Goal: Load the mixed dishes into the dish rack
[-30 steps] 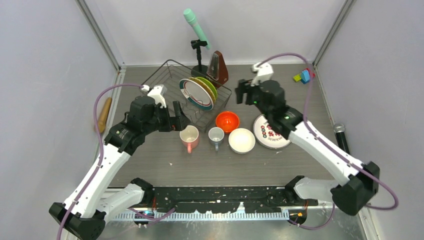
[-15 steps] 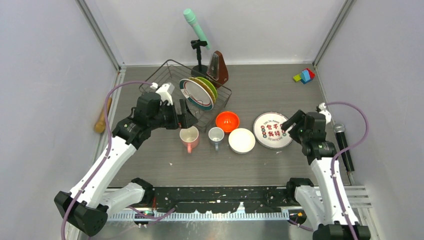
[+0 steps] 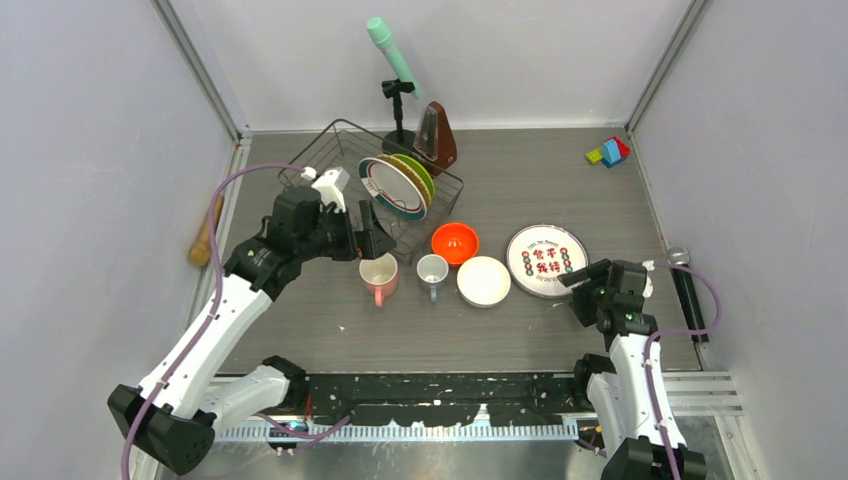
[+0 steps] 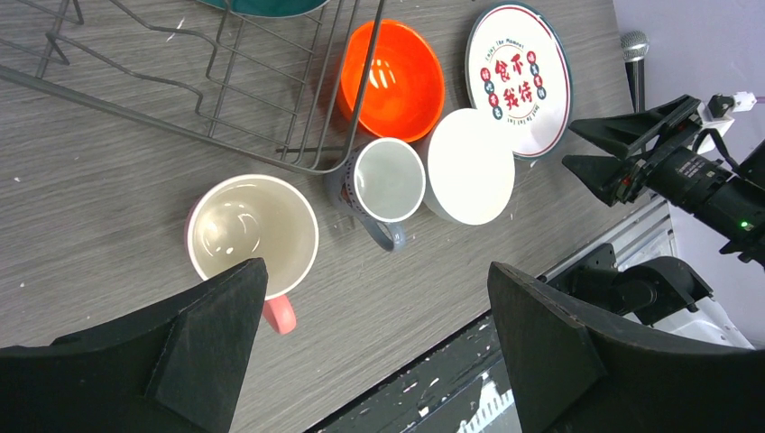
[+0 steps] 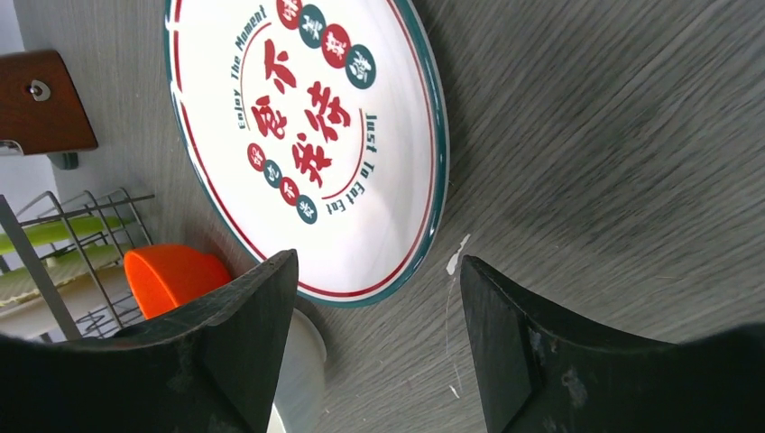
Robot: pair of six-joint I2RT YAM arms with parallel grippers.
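The dark wire dish rack (image 3: 335,150) stands at the back left and holds a teal-rimmed plate (image 3: 392,187), a tan plate and a lime-green plate (image 3: 420,172) on edge. On the table lie the pink mug (image 3: 379,276), the small grey-blue mug (image 3: 432,272), the orange-red bowl (image 3: 455,243), the white bowl (image 3: 484,281) and the white teal-rimmed plate with red marks (image 3: 545,260). My left gripper (image 3: 366,235) is open and empty, above the pink mug (image 4: 253,236) at the rack's front edge. My right gripper (image 3: 582,288) is open and empty, low by the plate's (image 5: 307,135) near right rim.
A teal microphone on a stand (image 3: 392,50) and a brown metronome (image 3: 436,137) stand behind the rack. Coloured blocks (image 3: 608,152) lie at the back right, a black microphone (image 3: 685,285) at the right edge, a wooden rolling pin (image 3: 207,230) at the left edge.
My right arm has swung from beside the rack to the near right and come down by the plate on the table. My left gripper edged right at first, then stayed still.
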